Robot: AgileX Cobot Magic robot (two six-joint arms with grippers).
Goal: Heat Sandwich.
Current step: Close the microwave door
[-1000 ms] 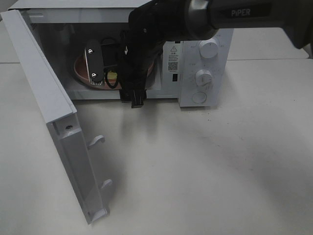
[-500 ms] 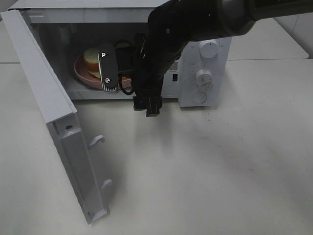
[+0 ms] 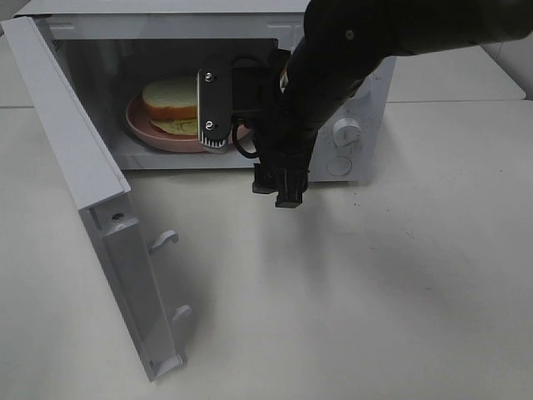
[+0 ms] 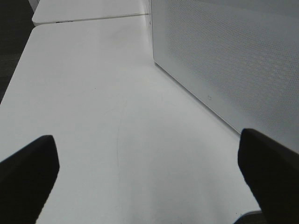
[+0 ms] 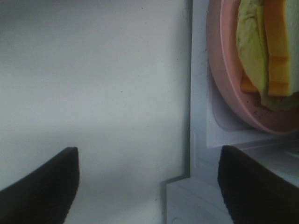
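White tabletop (image 3: 375,292), seam, adjoining table (image 4: 88,9); dark floor (image 4: 14,28) beside

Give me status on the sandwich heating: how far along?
Done: the sandwich sits on the pink plate inside the microwave. In hand: the right gripper hangs open and empty at the cavity mouth. To do: the door stands wide open and needs shutting, then the knob needs setting.

Cream-white and yellow-green sandwich (image 3: 169,98), pink plate (image 3: 146,132), white microwave (image 3: 171,157), black arm (image 3: 333,75).
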